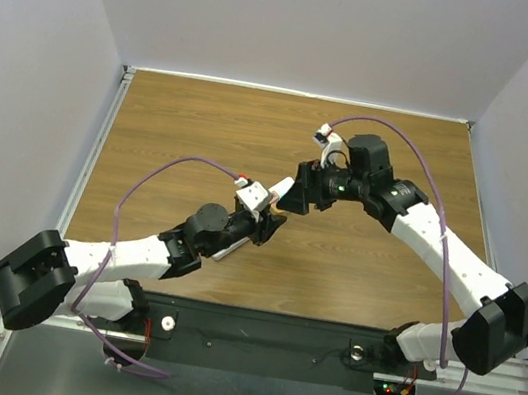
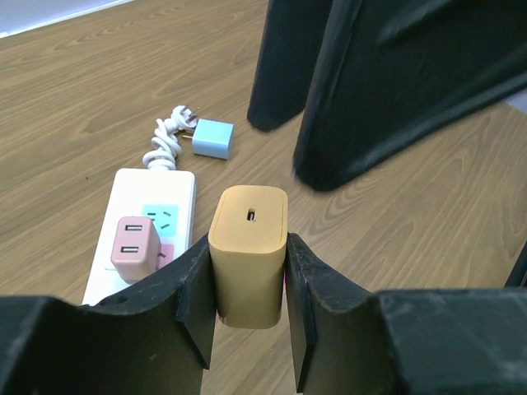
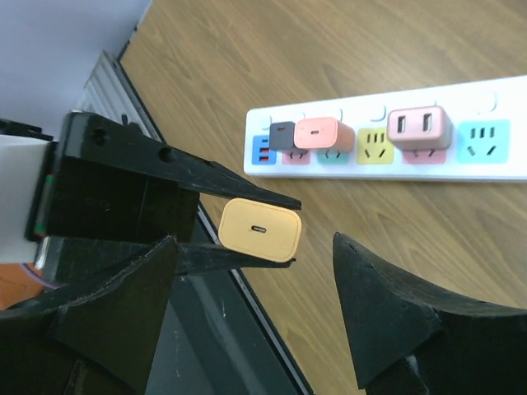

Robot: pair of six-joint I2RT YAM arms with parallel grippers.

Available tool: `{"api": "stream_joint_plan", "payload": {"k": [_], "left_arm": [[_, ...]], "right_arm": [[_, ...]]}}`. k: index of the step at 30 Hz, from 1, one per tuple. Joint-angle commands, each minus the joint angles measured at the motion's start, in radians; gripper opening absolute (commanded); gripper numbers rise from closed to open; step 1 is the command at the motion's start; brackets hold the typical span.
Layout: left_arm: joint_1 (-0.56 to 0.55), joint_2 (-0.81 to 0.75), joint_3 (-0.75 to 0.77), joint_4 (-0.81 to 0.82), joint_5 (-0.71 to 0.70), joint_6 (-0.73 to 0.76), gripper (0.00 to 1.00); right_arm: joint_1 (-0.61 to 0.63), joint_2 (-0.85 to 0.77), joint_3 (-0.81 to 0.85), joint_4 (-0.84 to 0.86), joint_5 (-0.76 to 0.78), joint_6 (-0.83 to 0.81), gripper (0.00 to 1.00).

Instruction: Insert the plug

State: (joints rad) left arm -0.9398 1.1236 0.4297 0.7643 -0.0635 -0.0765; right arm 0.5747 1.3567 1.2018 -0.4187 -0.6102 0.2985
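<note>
A yellow charger plug (image 2: pixel 249 247) with a small slot in its face is gripped between the fingers of my left gripper (image 2: pixel 247 240), held above the wood. It also shows in the right wrist view (image 3: pixel 260 229), pinched by the left fingers. The white power strip (image 2: pixel 128 185) lies below and to the left of it, and shows across the right wrist view (image 3: pixel 428 167). My right gripper (image 3: pixel 254 240) is open and empty, facing the plug without touching it. In the top view the left gripper (image 1: pixel 267 227) and right gripper (image 1: pixel 289 197) meet mid-table.
A pink double-USB plug (image 2: pixel 136 247) sits in the strip. Another pink plug (image 3: pixel 323 132) and a small grey one (image 3: pixel 282 134) sit further along. A light blue plug (image 2: pixel 212 138) with a coiled white cable (image 2: pixel 165 140) lies on the wood beyond the strip.
</note>
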Motion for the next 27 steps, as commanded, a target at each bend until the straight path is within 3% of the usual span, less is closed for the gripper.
{"api": "stream_joint_plan", "payload": {"k": [1, 9, 16, 22, 25, 26, 27], "left_arm": [[-0.011, 0.002, 0.061, 0.052, -0.018, 0.026, 0.00], [-0.020, 0.013, 0.067, 0.053, -0.025, 0.037, 0.00], [-0.022, 0.004, 0.061, 0.041, -0.059, 0.050, 0.00], [-0.024, -0.005, 0.057, 0.026, -0.091, 0.060, 0.00], [-0.022, -0.013, 0.057, 0.026, -0.098, 0.064, 0.00], [-0.024, -0.013, 0.058, 0.024, -0.104, 0.066, 0.00], [-0.024, -0.015, 0.058, 0.024, -0.107, 0.064, 0.00]], "right_arm": [[0.048, 0.044, 0.039, -0.014, 0.032, -0.021, 0.81], [0.097, 0.105, 0.054, -0.015, 0.055, -0.033, 0.82], [0.100, 0.117, 0.048, -0.063, 0.059, -0.045, 0.77], [0.099, 0.127, 0.027, -0.109, 0.053, -0.059, 0.59], [0.099, 0.140, 0.013, -0.117, 0.040, -0.065, 0.37], [0.099, 0.148, 0.012, -0.117, 0.043, -0.065, 0.23], [0.099, 0.151, 0.010, -0.118, 0.043, -0.065, 0.16]]}}
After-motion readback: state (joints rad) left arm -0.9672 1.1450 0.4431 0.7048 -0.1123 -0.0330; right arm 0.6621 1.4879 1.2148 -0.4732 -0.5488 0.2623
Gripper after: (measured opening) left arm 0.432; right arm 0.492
